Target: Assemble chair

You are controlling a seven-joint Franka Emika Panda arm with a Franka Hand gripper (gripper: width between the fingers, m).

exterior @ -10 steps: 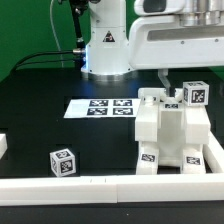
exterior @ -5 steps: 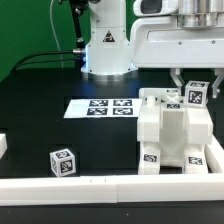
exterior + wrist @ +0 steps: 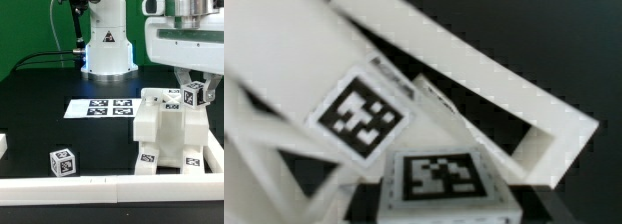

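I'm clamping the gripper [image 3: 194,93] on a small tagged piece [image 3: 194,96] atop the chair [image 3: 165,130] near the exterior view's right wall; guessing it's getting seated next, needing careful alignment.

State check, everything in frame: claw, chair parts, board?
claw: closed on the tagged piece atop the chair
chair: partly built, lying on its front against the white rail
loose cube: on table, apart, untouched
marker board: flat on table
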